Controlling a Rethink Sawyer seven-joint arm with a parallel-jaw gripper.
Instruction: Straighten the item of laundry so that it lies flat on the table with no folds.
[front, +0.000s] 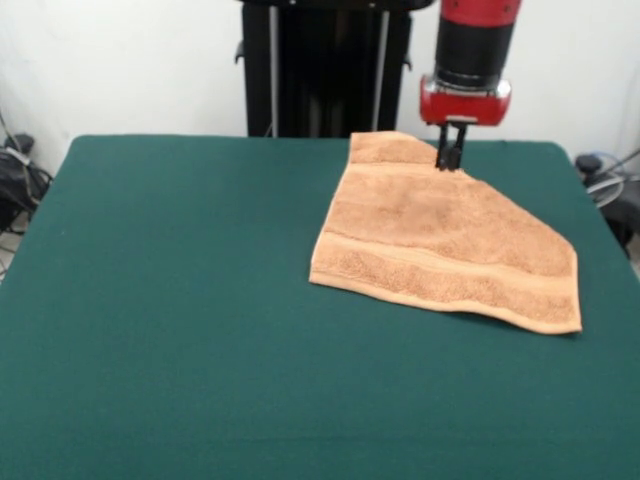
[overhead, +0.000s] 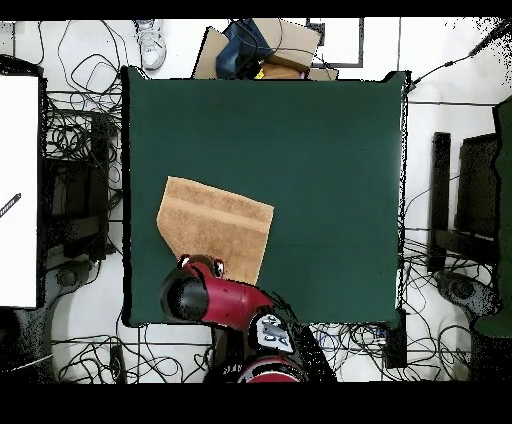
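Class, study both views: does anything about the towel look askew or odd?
Yes. The towel lies skewed to the table edges, and its outline is irregular rather than square: the far corner by the gripper looks folded or cut off. Nothing appears spilled or damaged.

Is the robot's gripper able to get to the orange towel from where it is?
Probably yes. The gripper hangs right at the towel's far edge, and nothing lies between them on the table. Whether it touches the cloth is hard to tell.
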